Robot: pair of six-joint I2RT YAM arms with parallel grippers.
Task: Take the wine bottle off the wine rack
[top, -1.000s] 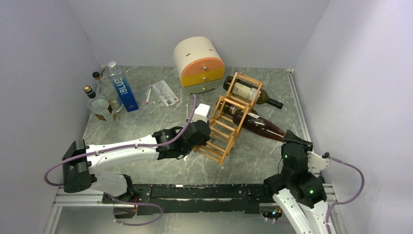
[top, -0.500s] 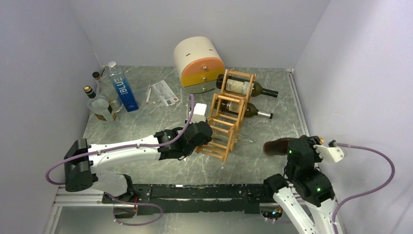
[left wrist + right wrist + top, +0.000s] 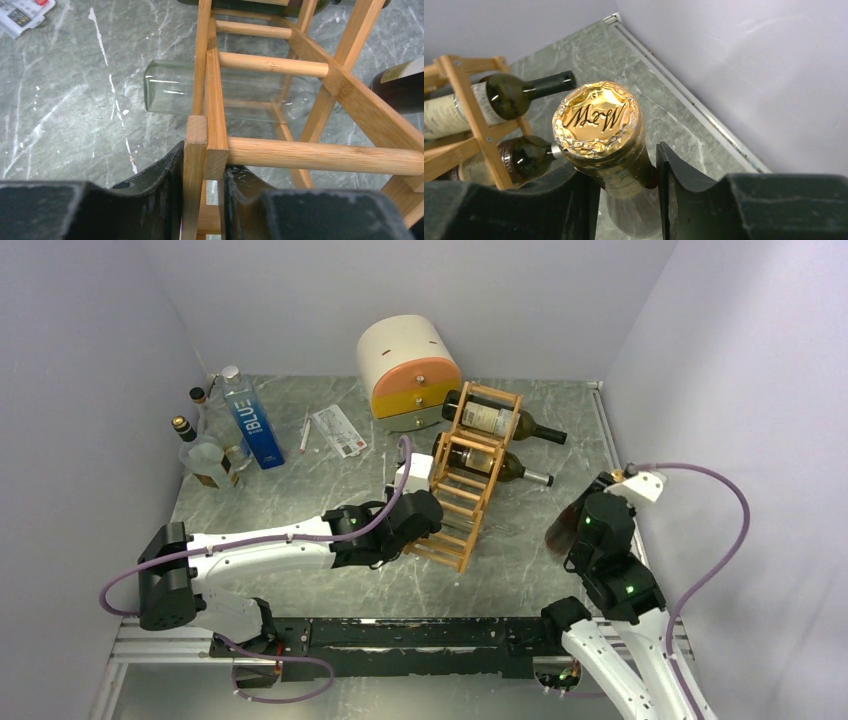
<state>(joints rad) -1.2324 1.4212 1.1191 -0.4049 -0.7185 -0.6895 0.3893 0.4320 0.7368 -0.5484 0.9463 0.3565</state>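
Your left end effector (image 3: 204,172) clamps a slat of the wine rack (image 3: 272,65), likely to steady it; your right end effector (image 3: 624,167) pinches the wine bottle (image 3: 596,122) by the neck, clear of the rack.

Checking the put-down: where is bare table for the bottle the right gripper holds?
Bare marble lies between the wine rack and the table's right edge, and between the left arm and the cards. Crowded: the back-left bottles, the drawer box.

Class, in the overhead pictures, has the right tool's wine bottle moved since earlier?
Yes. The wine bottle has left the wine rack and moved right, nearer the table's right edge.
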